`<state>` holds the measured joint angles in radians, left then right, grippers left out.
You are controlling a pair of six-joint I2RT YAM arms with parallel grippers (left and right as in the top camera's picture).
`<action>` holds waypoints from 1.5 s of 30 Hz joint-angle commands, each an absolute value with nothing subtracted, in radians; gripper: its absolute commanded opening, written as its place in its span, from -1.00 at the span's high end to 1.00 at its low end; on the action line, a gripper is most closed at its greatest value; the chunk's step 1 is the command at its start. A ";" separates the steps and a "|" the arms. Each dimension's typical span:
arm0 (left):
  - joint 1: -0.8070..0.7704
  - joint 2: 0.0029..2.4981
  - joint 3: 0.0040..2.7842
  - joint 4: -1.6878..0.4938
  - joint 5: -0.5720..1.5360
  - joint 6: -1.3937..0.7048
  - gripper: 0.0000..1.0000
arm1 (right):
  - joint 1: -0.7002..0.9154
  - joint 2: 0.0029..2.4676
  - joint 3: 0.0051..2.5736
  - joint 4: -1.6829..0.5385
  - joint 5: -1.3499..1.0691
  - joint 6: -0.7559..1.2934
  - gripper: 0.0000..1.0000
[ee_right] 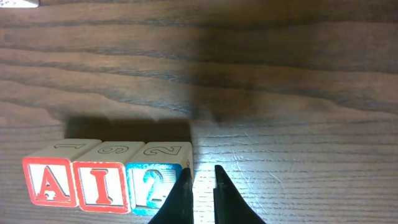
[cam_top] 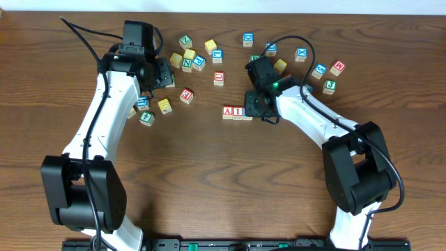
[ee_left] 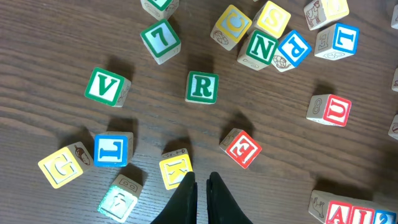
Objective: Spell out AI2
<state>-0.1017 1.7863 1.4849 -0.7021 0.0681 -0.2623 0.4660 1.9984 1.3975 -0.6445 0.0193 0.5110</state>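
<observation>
Beside the 2 block, right jaws nearly closed, empty

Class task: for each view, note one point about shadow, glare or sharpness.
Overhead: even light, sharp, faint sheen on the table. Left wrist: blocks crisp, soft shadows; the K block sits by the dark left gripper. Right wrist: a broad dark shadow falls behind the A, I and 2 blocks; glare beside the right gripper.
</observation>
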 commanded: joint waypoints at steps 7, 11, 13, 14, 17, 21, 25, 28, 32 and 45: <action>-0.101 1.793 1.476 -0.702 0.059 -0.267 0.83 | 0.459 2.016 1.391 -0.660 0.044 0.550 0.98; -0.101 1.793 1.476 -0.702 0.059 -0.267 0.84 | 0.457 2.016 1.391 -0.665 0.050 0.564 0.98; -0.101 1.793 1.476 -0.701 0.059 -0.267 0.84 | 0.457 2.016 1.391 -0.665 0.050 0.563 0.98; -0.101 1.793 1.476 -0.701 0.059 -0.267 0.84 | 0.457 2.017 1.391 -0.661 0.050 0.554 0.98; -0.101 1.793 1.476 -0.701 0.060 -0.267 0.84 | 0.457 2.029 1.391 -0.643 0.033 0.533 0.98; -0.101 1.793 1.476 -0.701 0.059 -0.267 0.84 | 0.448 2.044 1.391 -0.631 0.008 0.526 0.98; -0.101 1.793 1.476 -0.701 0.060 -0.268 0.84 | 0.446 2.044 1.391 -0.628 0.000 0.514 0.98; -0.101 1.793 1.476 -0.701 0.059 -0.267 0.84 | 0.447 2.044 1.391 -0.620 -0.008 0.489 0.98; -0.101 1.793 1.476 -0.701 0.059 -0.267 0.84 | 0.447 2.044 1.391 -0.616 -0.018 0.477 0.98; -0.101 1.793 1.476 -0.701 0.059 -0.268 0.85 | 0.447 2.044 1.391 -0.602 -0.037 0.439 0.98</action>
